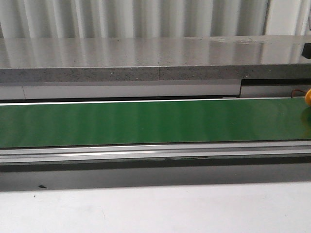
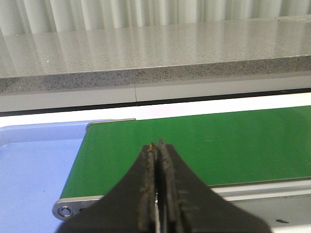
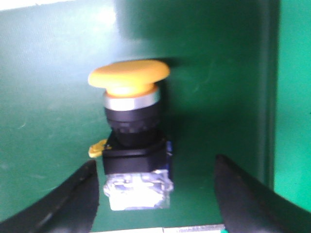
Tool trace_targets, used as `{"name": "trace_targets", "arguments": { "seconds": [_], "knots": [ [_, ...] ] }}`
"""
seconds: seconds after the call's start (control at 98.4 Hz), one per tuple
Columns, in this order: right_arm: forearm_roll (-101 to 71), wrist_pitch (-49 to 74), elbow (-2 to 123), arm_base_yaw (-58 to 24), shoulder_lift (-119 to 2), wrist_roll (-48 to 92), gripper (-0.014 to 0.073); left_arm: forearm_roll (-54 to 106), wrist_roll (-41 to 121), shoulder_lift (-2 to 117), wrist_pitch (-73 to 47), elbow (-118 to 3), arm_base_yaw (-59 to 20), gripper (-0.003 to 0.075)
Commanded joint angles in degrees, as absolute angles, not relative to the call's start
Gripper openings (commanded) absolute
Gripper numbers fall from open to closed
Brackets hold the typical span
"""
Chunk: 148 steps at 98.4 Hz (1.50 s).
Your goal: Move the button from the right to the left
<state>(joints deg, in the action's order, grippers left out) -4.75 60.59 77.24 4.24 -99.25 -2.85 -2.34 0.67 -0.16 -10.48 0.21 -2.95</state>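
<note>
The button (image 3: 130, 121) has a round orange cap, a silver ring, a black neck and a boxy body with a pale end. It lies on the green belt (image 3: 48, 87) in the right wrist view. My right gripper (image 3: 155, 165) is open, with one finger on each side of the button's body and neither touching it. In the front view only the orange cap (image 1: 308, 97) shows, at the far right edge. My left gripper (image 2: 158, 144) is shut and empty above the belt's left end (image 2: 218, 145). Only a bit of my right arm shows in the front view.
A long green conveyor belt (image 1: 146, 121) runs left to right, with a metal rail (image 1: 146, 153) along its front. A grey stone ledge (image 1: 146, 58) stands behind it. A light blue tray (image 2: 34, 174) lies off the belt's left end. White table surface (image 1: 146, 208) lies in front.
</note>
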Motion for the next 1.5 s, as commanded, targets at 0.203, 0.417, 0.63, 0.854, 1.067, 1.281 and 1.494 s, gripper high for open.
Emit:
{"name": "trace_targets", "arguments": {
  "seconds": [0.203, 0.417, 0.63, 0.854, 1.067, 1.281, 1.494],
  "knots": [
    [-4.60, 53.49, 72.06, -2.26, -84.39, -1.94, 0.0538, -2.05, 0.00, -2.09, -6.18, 2.44, -2.81, -0.0020],
    [-4.19, 46.06, 61.40, -7.99, -73.78, 0.68, 0.0265, -2.05, 0.00, -2.09, -6.18, 2.44, -2.81, -0.0021],
    [-4.19, 39.06, 50.74, -10.39, -62.49, 0.68, -0.0060, -2.05, 0.00, -2.09, -6.18, 2.44, -2.81, -0.0020],
    [-3.56, 33.22, 41.56, -10.53, -48.48, 0.68, -0.0060, -2.05, 0.00, -2.09, -6.18, 2.44, -2.81, -0.0020],
    [-3.56, 30.15, 34.21, -10.53, -33.75, 0.68, -0.0060, -2.15, 0.00, -2.09, -6.18, 2.44, -2.81, -0.0021],
    [-3.56, 25.10, 26.79, -10.53, -19.67, 0.68, -0.0060, -2.15, 0.00, -2.09, -6.18, 2.44, -2.81, -0.0020],
    [-3.56, 22.44, 20.10, -10.53, -10.68, 0.68, -0.0060, -2.51, 0.00, -2.09, -6.18, 2.44, -2.81, -0.0020]
  ]
}}
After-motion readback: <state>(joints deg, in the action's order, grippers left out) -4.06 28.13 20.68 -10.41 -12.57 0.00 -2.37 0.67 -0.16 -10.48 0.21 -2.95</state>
